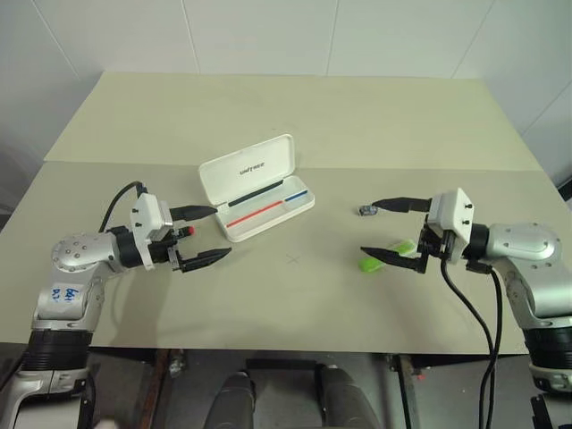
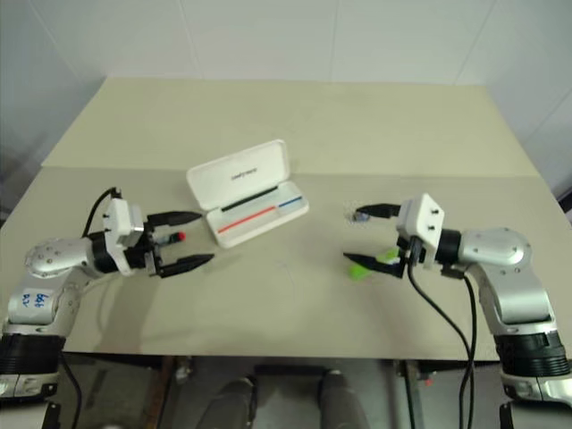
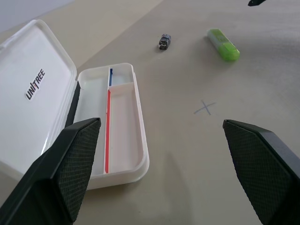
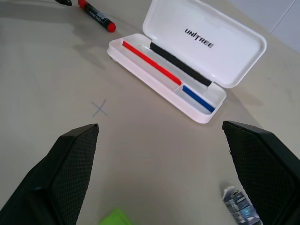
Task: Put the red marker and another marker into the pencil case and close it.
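Note:
The white pencil case (image 1: 246,168) lies open mid-table, lid tilted back, its striped tray holding nothing. On the table left of the case lies the red marker (image 4: 96,15); its red cap (image 1: 190,232) shows between the fingers of my left gripper (image 1: 221,231), which hovers open and level above it. The lime-green highlighter (image 3: 223,44) lies right of the centre, partly hidden under the lower finger of my right gripper (image 1: 368,227). That gripper is open too and holds nothing.
A tiny dark grey lump (image 3: 164,41) sits on the table just beyond the green highlighter, near my right gripper's upper finger. A small pencilled cross (image 3: 205,107) marks the tabletop between the case and the highlighter. A seam runs across the table behind the case.

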Robot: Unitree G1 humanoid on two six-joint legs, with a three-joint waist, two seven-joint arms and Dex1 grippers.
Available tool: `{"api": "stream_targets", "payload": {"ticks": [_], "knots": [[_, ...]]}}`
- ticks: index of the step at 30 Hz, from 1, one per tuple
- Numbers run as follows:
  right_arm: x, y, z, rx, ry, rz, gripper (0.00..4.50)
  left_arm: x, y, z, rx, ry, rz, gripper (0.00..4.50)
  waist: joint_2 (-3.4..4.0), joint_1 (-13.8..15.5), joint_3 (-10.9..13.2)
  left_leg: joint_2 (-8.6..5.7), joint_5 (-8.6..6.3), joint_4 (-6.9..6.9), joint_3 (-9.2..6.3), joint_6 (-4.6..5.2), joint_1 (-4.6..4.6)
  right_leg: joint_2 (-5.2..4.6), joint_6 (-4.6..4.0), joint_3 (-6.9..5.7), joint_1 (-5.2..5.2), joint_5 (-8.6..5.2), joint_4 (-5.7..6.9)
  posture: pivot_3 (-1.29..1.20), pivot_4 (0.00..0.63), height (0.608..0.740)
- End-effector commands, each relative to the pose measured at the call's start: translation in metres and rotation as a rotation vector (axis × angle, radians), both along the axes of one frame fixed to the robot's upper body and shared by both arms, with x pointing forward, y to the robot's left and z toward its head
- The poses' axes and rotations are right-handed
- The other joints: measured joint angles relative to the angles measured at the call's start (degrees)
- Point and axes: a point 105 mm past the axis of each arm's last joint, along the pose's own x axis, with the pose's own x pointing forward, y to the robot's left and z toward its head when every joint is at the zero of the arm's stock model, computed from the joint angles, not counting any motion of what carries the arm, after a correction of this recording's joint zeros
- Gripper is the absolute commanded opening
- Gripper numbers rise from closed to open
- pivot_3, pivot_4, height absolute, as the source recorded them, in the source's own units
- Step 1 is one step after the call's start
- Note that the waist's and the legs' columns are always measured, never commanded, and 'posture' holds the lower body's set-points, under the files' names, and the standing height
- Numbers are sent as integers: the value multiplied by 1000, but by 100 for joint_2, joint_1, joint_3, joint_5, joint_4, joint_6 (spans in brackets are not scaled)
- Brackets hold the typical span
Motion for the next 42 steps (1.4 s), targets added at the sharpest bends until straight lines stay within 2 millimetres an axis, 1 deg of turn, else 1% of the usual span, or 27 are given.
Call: {"api": "stream_targets", "payload": {"ticks": [1,4,6,9,12,17,21,24,27,29,31,39,42], "knots": [[-3,7,18,33,-86,7,4500,0,-8,11,17,-56,-13,4477,0,-8,0,0,0,3,0,0,0,0,0,0,0,0,1,0,150,740],[3,8,32,84,-143,-20,4500,9,-15,19,-19,-68,26,4477,0,-2,0,0,0,10,0,0,1,1,0,1,0,0,9,0,150,740],[2,11,35,95,-138,-9,4500,10,-19,20,-29,-63,37,4477,0,-2,0,-1,0,15,0,-1,1,1,0,1,1,0,14,0,150,740],[-9,25,41,104,-107,71,4500,6,-25,10,11,-34,26,4477,0,-11,0,-1,0,14,-1,-1,1,2,1,1,1,0,14,0,150,740],[-18,36,46,118,-97,133,4500,8,-22,6,21,-17,59,4477,0,-6,0,0,0,8,-4,-1,1,2,2,0,-1,-3,15,0,150,740],[-30,55,51,127,-108,205,4500,8,-14,3,22,8,116,4477,0,-5,0,-1,0,12,-4,-1,0,1,3,0,0,-3,15,0,150,740],[-38,68,53,123,-129,286,4500,13,-19,-3,28,44,166,4477,0,-4,0,0,0,11,-5,-1,1,3,2,-2,-1,-3,17,0,150,740],[-36,71,49,124,-120,298,4500,15,-20,-11,49,79,167,4477,0,-1,0,-1,0,12,-5,-1,0,1,2,-1,0,-3,14,0,150,740],[-31,74,44,135,-121,282,4500,22,-17,-21,51,113,210,3845,0,7,0,-1,0,10,-6,-1,-1,1,2,-3,0,-3,13,0,150,740],[-29,76,42,140,-123,276,4500,24,-18,-27,65,123,206,3223,0,5,0,-1,0,10,-6,-1,-1,1,2,-3,0,-3,13,0,150,740],[-27,78,40,148,-125,268,4500,26,-22,-27,77,118,199,2588,0,3,0,-1,0,10,-6,-1,0,2,2,-3,0,-3,13,0,150,740],[-23,86,34,185,-132,247,4500,41,-32,-22,113,96,196,2588,0,3,0,-2,0,10,-5,-2,0,1,2,-3,0,-3,13,0,150,740],[-23,88,34,202,-139,237,4500,44,-36,-26,136,128,181,2588,0,3,0,-2,0,9,-6,-2,-1,2,3,-4,-1,-3,14,0,150,740]]}}
